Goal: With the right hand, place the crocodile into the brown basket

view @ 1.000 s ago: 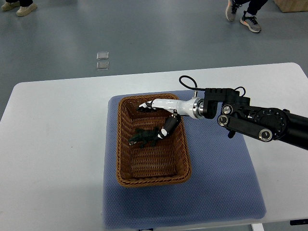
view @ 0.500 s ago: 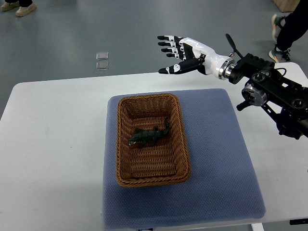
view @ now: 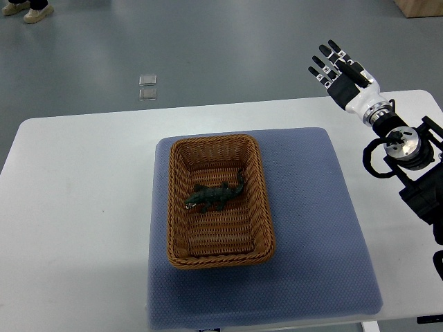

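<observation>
A dark green toy crocodile [view: 214, 196] lies inside the brown wicker basket [view: 180, 252], near its middle, tail toward the right wall. My right hand [view: 337, 67] is raised far off at the upper right, past the table's back edge, fingers spread and holding nothing. The black right arm [view: 408, 159] runs down the right edge of the picture. No left arm shows.
The basket stands on a blue-grey mat [view: 311, 235] that covers the middle of the white table [view: 76, 207]. A person's shoes [view: 26, 10] show at the top left on the grey floor, and two small clear squares [view: 147, 87] lie on the floor behind the table.
The right hand let go of the crocodile in the basket, rose and swung back to the upper right. The crocodile stays where it was dropped.
</observation>
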Robot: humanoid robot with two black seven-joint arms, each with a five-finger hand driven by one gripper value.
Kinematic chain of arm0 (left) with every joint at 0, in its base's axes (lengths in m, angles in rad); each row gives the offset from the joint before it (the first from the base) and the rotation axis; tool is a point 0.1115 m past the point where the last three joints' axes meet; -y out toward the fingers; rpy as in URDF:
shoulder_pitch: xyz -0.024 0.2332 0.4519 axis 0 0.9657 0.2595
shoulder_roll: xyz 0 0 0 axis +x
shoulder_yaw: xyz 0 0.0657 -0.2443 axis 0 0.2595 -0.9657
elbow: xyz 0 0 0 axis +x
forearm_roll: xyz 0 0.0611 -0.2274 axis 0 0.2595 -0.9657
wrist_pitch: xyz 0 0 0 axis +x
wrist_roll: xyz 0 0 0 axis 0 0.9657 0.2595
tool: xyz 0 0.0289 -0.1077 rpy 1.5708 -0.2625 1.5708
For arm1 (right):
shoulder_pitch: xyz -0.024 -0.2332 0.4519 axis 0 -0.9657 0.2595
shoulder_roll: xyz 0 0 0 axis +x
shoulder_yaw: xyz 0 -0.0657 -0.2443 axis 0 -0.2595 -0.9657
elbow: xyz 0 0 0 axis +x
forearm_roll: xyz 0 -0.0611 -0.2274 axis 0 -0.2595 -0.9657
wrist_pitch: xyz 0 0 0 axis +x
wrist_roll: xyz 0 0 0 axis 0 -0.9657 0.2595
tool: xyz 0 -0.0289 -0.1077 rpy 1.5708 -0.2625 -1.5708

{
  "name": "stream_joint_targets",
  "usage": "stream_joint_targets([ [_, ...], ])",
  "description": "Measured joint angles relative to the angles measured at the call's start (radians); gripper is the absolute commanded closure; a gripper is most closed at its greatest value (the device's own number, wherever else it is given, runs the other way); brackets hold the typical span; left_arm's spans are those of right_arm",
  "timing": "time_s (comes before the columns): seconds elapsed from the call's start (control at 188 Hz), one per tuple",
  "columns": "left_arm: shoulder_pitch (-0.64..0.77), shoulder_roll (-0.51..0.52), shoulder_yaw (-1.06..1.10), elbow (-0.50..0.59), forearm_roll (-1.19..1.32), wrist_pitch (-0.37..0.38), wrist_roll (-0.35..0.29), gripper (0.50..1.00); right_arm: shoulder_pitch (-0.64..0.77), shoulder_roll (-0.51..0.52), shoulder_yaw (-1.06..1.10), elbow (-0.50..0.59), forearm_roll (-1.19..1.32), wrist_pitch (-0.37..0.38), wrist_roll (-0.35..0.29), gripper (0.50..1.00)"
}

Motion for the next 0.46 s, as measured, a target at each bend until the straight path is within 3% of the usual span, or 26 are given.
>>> stream_joint_targets([
  [0.234,0.001,0.0,0.0,-0.001,0.0,0.0,0.0,0.5,-0.05,0.038,0.001,-0.062,0.032,0.129,0.046,0.572],
  [0.463,0.001,0.0,0.0,-0.001,0.0,0.0,0.0,0.5,-0.067,0.052,0.005,-0.068,0.036,0.154,0.049,0.572],
])
